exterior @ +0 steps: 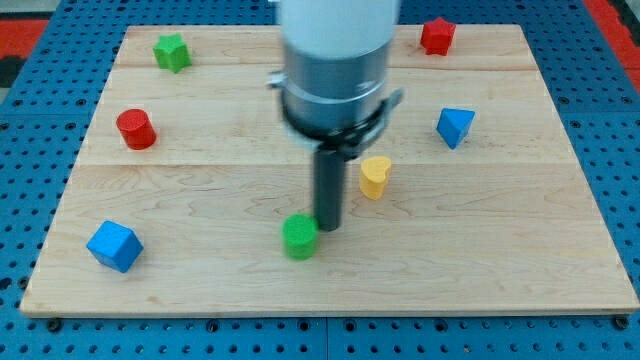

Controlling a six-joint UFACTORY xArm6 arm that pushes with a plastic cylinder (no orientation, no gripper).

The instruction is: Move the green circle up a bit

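Near the view's bottom sits the green circle (299, 237), low on the wooden board (520, 260), just left of centre. My tip (327, 226) touches its upper right edge (I have no jaws, only a plain rod). Up and right stands the yellow block (375, 176), apart from both.

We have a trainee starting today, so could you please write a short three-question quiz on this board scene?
1. True or false: my tip is beside the green circle, at its upper right.
2. Which block is nearest the yellow block? A) red cylinder B) blue block on the right C) green star
3. How many red blocks are there?

Key: 1 true; 2 B; 3 two, counting the red star.
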